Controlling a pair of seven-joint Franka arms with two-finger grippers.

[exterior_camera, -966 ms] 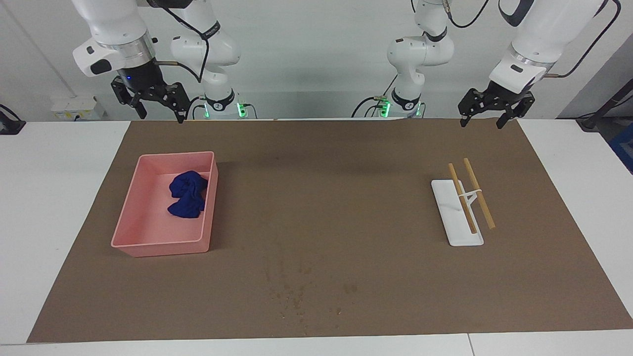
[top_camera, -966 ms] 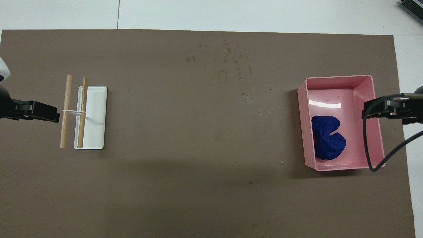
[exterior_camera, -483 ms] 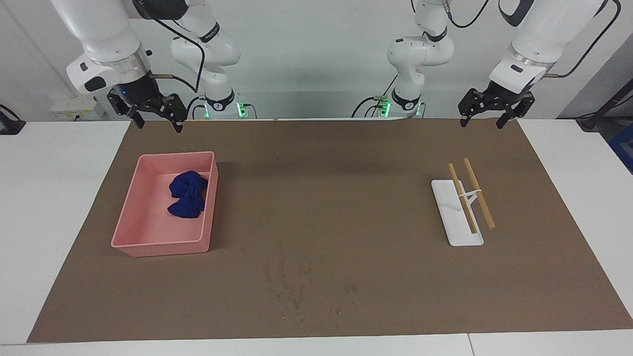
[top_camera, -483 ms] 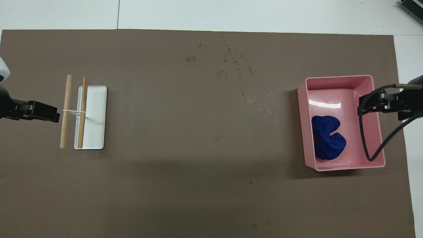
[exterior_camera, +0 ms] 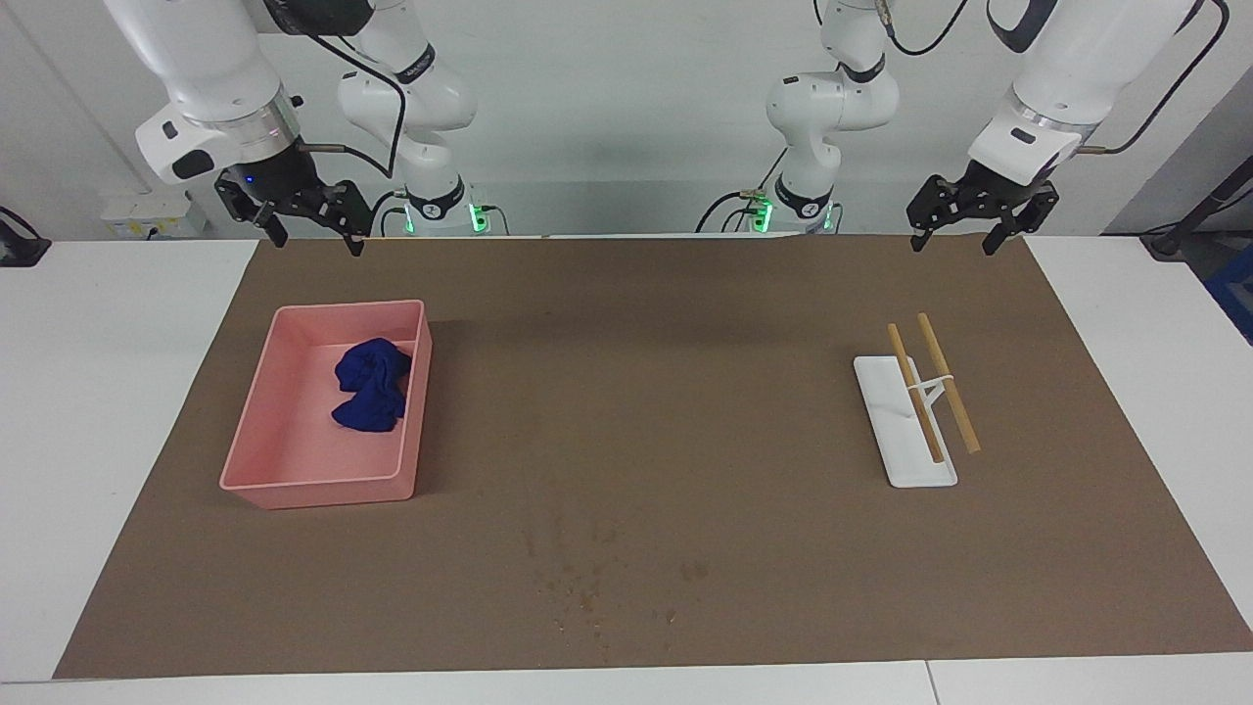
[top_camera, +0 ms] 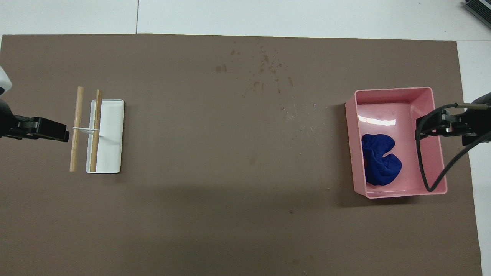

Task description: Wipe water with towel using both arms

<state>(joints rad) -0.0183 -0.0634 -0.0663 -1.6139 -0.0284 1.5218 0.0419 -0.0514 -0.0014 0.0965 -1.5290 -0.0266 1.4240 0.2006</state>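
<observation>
Since the earlier frames only the right gripper (exterior_camera: 311,221) is seen to have shifted: it is now held slightly lower, while the towel, tray, rack and left gripper are unchanged.

Brown mat (exterior_camera: 646,450) is laid over most of the white table (exterior_camera: 108,392), its edges running close to the table's edges.

Right arm (exterior_camera: 210,73) is held raised over the mat corner nearest the robots at the right arm's end, above the pink tray's robot-side end. Its fingers are spread apart and nothing is gripped.

Left arm (exterior_camera: 1062,83) is waiting over the mat corner nearest the robots at the left arm's end. Left gripper (exterior_camera: 964,220) is held in the air with fingers spread, empty.

Pink tray (exterior_camera: 256,431) is set on the mat toward the right arm's end, well clear of the mat edges.

White rack base (exterior_camera: 891,441) is placed on the mat toward the left arm's end; two wooden rods (exterior_camera: 945,382) are carried across it on a thin white support.

Towel (exterior_camera: 372,385) is lying crumpled inside the pink tray, against the wall facing the mat's middle, in the half nearer the robots. It is touched by neither gripper.

Water droplets (exterior_camera: 597,578) are scattered on the mat near its edge farthest from the robots, about midway along it.
</observation>
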